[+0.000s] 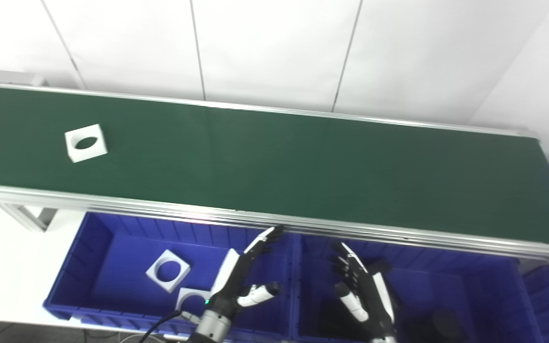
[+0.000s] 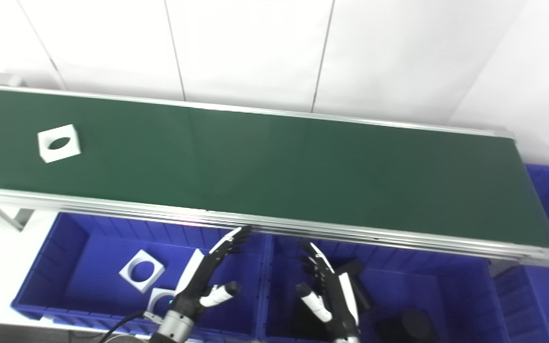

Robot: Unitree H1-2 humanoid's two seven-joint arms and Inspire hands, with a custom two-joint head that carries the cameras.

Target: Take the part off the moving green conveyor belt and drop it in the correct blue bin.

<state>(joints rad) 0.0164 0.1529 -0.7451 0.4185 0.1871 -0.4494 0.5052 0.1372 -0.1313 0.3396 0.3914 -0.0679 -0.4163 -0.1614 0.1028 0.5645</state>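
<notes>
White square part [image 1: 86, 142] with a round hole, lying flat on the green conveyor belt [image 1: 303, 166] far toward the left end, roughly midway between the rear and front rails. Seen from the left eye: left hand [image 1: 241, 281] raised over the left blue bin [image 1: 81, 267], fingers spread and pointing up toward the belt's near rail, thumb out to the side, holding nothing. Right hand [image 1: 362, 290] likewise spread and empty, hovering over the right blue bin [image 1: 503, 286]. Part well apart from both hands, up and to the left; left hand clearly the nearer of the two. No long axis to speak of, being square, though turned slightly off the belt's edges. Direction of belt travel not readable from a single moment. Two similar white square parts [image 1: 168, 270] already in the left bin, one partly hidden behind the left hand. Seen from the right eye: same layout, slightly shifted. Part [image 2: 59, 143] close to the left picture edge on the belt [image 2: 303, 162]; left hand [image 2: 203, 283] below and to its right, right hand [image 2: 327, 295] farther right again, both open-fingered. Dark objects [image 2: 415, 324] low in the right bin, shape too dim to tell. Likely judgement: a left-hand pick, with the left bin the matching one.
</notes>
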